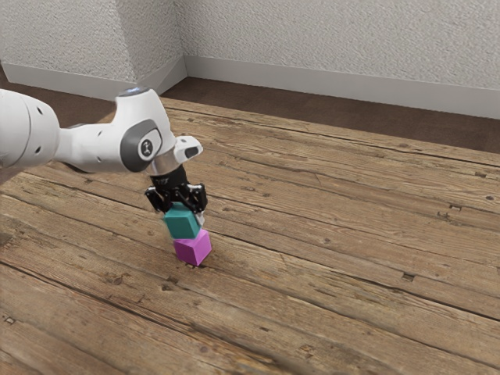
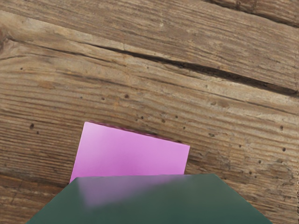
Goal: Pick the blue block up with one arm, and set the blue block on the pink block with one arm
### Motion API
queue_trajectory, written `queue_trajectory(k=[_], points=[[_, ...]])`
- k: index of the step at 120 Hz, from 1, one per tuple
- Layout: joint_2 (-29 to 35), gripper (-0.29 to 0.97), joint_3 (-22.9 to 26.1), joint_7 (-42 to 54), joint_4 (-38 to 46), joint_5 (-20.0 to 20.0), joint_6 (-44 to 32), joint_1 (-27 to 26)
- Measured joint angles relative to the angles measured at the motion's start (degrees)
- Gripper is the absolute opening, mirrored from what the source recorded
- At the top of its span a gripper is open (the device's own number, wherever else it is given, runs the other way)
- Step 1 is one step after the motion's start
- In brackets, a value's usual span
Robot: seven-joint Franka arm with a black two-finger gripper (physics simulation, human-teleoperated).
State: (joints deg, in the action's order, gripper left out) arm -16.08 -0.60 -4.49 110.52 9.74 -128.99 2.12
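Here, the small teal-blue cube block (image 1: 181, 223) is gripped between the black jaws, which are closed on two of its opposite sides. It hangs directly over the pink cube block (image 1: 194, 248), its underside at or just above the pink top; I cannot tell whether they touch. It sits a little toward the exterior view's left of the pink one. In the wrist view the blue block (image 2: 154, 200) is a dark blurred shape under the hand, covering one edge of the pink block (image 2: 131, 151). The pink block is on the weathered wooden plank bench (image 1: 351, 258), left of its middle. The white arm (image 1: 94, 144) reaches in from the left. Far behind lie a dark floor (image 1: 312, 105) and a pale textured wall (image 1: 312, 31).
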Motion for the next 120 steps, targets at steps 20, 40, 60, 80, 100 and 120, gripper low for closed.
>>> queue_trajectory(k=[20, 40, 60, 80, 100, 120], points=[[-3.2, 0.40, -0.3, 3.4, -3.0, 0.1, 0.1, 0.1], [-3.9, 0.40, -0.8, 7.5, -3.3, 0.2, 0.0, 0.1], [-4.0, 0.40, -0.9, 10.9, -3.3, 0.2, 0.0, 0.0], [-4.7, 0.41, -0.9, 13.5, -3.3, 0.3, 0.0, 0.0], [-4.8, 0.53, -1.5, 15.2, -3.3, 0.8, 0.0, -0.2], [-0.9, 0.61, -2.6, 16.0, -3.2, 0.7, 0.2, -0.8]])
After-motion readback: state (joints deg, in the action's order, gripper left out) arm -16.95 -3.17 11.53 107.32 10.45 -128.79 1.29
